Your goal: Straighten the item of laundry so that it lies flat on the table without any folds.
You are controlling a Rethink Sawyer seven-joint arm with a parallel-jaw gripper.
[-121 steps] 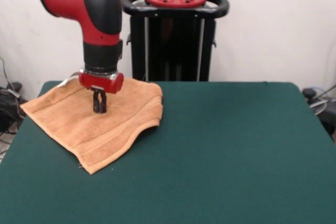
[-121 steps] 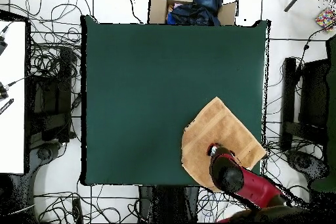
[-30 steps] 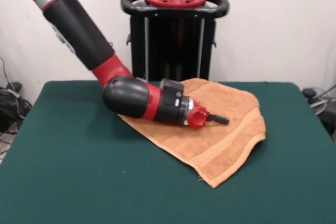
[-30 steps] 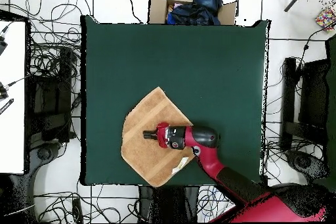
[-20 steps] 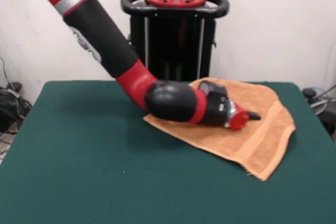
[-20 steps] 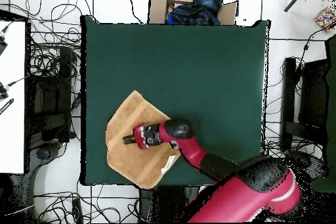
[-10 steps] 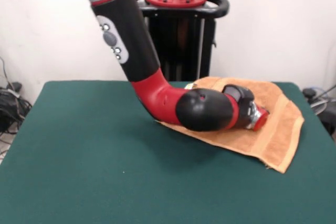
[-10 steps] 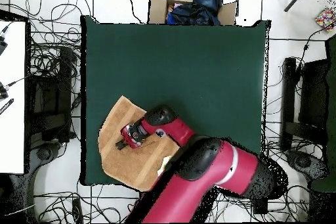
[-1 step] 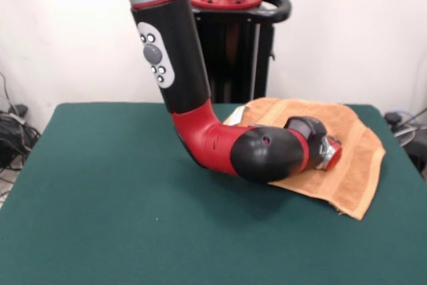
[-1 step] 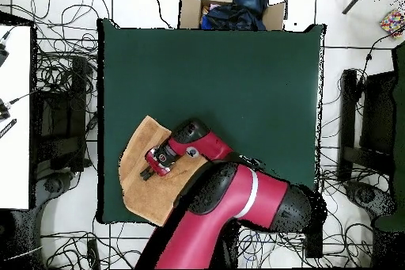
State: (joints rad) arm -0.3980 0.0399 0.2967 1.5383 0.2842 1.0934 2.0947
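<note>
The risk we see first is the edge: the towel (image 9: 347, 148) lies in a corner of the table (image 10: 237, 77), and in the overhead view its outer side sits right at the table's rim, perhaps a little over it — any further push toward that side could, we judge, send cloth sliding off the felt and drag the rest after it. A second risk is bunching: the wrist lies low across the towel, and if it sweeps sideways while pressing down, the terry could ruck up into fresh folds instead of spreading. In the front view the towel looks mostly spread, with one stripe band showing near its near end, though the part under the arm is hidden, so we cannot say it is free of folds there. The arm (image 9: 167, 51) comes down steeply, bends sharply at the elbow and runs nearly level over the cloth, its wrist turned so the claw (image 10: 148, 173) points out toward the table's side. The claw is clenched, but whether it is grasping cloth we cannot tell — its tip is too small and partly hidden.
</note>
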